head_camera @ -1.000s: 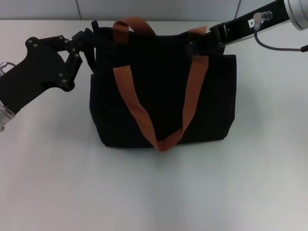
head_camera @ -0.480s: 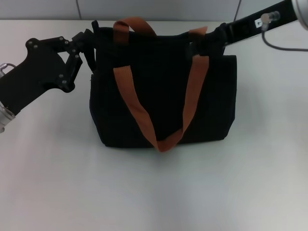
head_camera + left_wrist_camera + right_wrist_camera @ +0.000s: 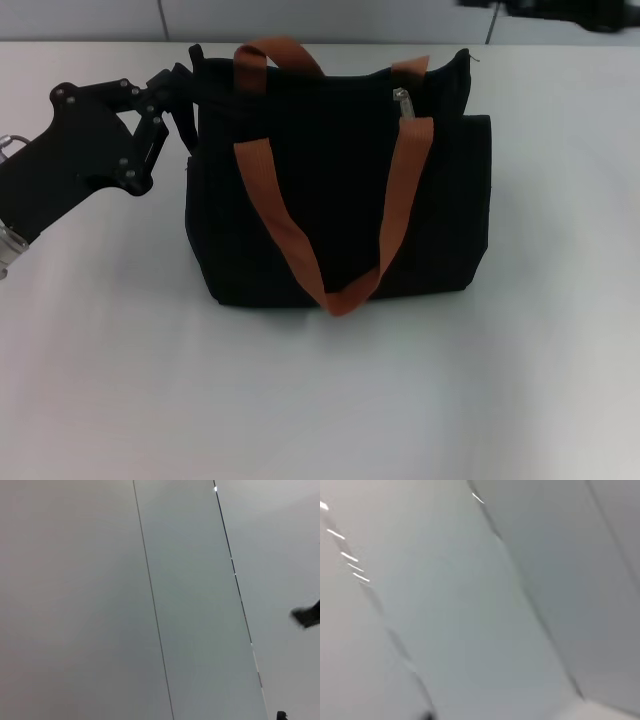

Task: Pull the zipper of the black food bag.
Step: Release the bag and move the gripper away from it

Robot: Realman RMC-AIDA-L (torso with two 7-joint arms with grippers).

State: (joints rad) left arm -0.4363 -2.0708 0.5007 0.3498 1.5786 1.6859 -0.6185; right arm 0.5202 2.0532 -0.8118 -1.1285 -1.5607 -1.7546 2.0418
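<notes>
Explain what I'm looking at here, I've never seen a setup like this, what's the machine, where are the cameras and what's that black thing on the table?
A two-armed robot is filmed from its head, looking down at a white table. A large soft black fabric bag with orange-brown webbing straps lies there. The left pincer sits at the bag's top corner. A small silver zipper pull shows near the top edge. The right arm is lifted almost out of sight. The other two pictures, from wrist cameras, show only grey wall panels.

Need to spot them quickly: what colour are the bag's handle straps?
Orange-brown, the handle straps on the black food bag; clearest in the head view.
</notes>
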